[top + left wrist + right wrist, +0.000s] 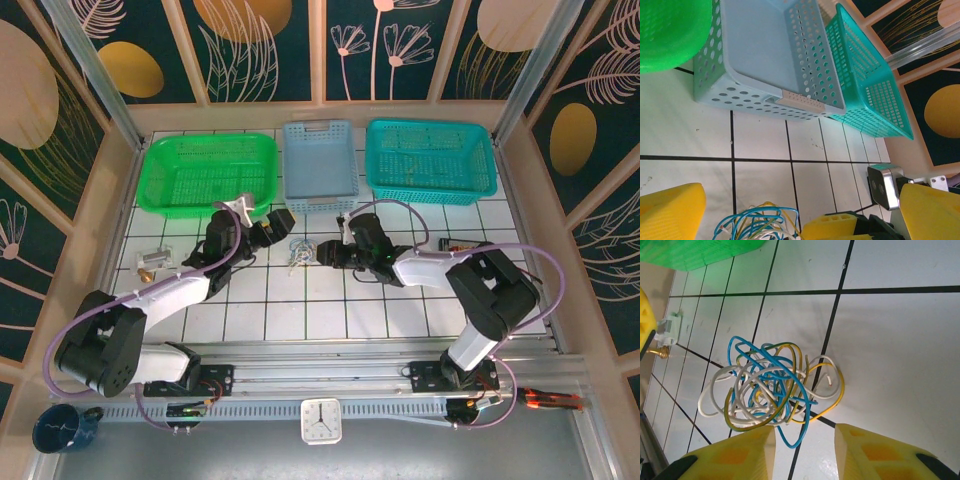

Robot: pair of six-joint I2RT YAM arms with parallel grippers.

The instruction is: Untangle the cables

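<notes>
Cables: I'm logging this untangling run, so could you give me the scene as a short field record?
cables: one knot of blue, white and yellowish cords, lying on the table between the grippers
left gripper: open, beside the knot
right gripper: jaws apart, a blue loop lying in the gap
far edge: green basket, light blue basket, teal basket
progress: not yet untangled
</notes>
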